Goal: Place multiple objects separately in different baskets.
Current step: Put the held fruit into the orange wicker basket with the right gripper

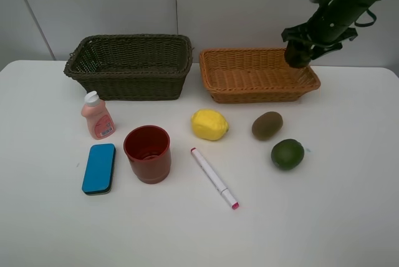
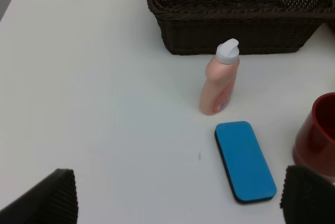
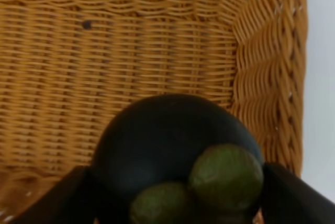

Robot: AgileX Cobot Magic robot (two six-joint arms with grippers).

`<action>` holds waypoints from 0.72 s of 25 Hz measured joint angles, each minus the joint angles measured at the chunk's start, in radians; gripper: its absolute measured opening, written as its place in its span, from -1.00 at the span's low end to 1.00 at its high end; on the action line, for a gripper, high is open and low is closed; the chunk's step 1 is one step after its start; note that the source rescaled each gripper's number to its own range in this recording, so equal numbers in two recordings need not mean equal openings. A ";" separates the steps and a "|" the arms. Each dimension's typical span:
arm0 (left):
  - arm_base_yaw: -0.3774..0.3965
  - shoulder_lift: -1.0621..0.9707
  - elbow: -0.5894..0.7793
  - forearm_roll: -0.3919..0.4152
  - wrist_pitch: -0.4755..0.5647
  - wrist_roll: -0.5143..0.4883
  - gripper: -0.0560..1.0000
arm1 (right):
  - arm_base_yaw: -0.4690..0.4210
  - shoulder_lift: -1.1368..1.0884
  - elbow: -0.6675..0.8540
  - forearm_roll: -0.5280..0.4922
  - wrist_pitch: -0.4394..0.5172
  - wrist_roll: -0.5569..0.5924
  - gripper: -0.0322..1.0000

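Over tan basket (image 1: 262,94): mangosteen (image 3: 157,135) held, calyx (image 3: 226,177) toward wrist.

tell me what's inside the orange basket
Nothing rests on the part of the orange basket floor that shows: it is bare wicker. The right gripper holds the dark mangosteen over its right end, and in the right wrist view the fruit covers the floor beneath it.

No readable text, number or brand in any view. Bottle (image 1: 97,117): small label (image 1: 105,131) low on front, print too blurred and tiny to make out from high camera; left wrist view gives same faint patch, nothing legible. Marker (image 1: 214,178): white barrel, no lettering that can be made out.
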 joint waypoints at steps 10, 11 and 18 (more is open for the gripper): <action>0.000 0.000 0.000 0.000 0.000 0.000 1.00 | 0.000 0.100 0.000 0.005 -0.024 0.000 0.29; 0.000 0.000 0.000 0.000 0.000 0.000 1.00 | 0.000 0.100 0.000 0.005 -0.028 0.000 0.29; 0.000 0.000 0.000 0.000 0.000 0.000 1.00 | 0.000 0.100 0.000 0.009 -0.038 0.000 0.29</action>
